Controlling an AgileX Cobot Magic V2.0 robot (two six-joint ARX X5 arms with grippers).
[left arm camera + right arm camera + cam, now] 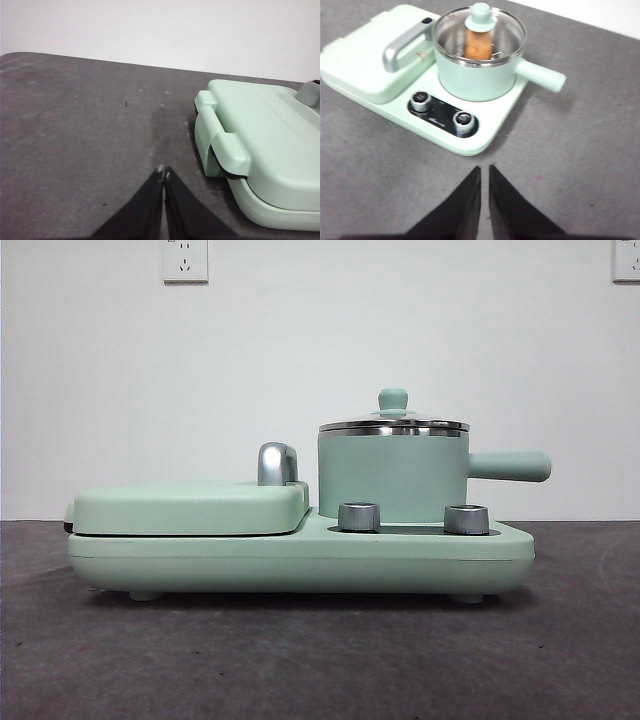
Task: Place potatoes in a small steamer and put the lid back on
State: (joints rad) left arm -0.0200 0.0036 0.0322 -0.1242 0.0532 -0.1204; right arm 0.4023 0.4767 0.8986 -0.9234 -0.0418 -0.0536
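Front view: the small steamer (392,478) stands on the mint-green cooker base (300,558), its lid (393,424) seated level on the steel rim, the side handle (510,466) jutting out past the base's end. No arm shows here; the air above the pot is open.

Left wrist view: the left gripper (164,173), clenched and empty, hangs over bare grey table (90,125) just beside the closed griddle cover (260,135). A careless sweep could clip the cover's hinge end.

Right wrist view: the right gripper (484,168), jaws nearly together and holding nothing, sits well apart from the cooker. The potatoes (477,44) show orange-brown through the glass, inside the steamer. The task looks done; the likely hazard is a returning arm knocking the handle or the two knobs (442,110).
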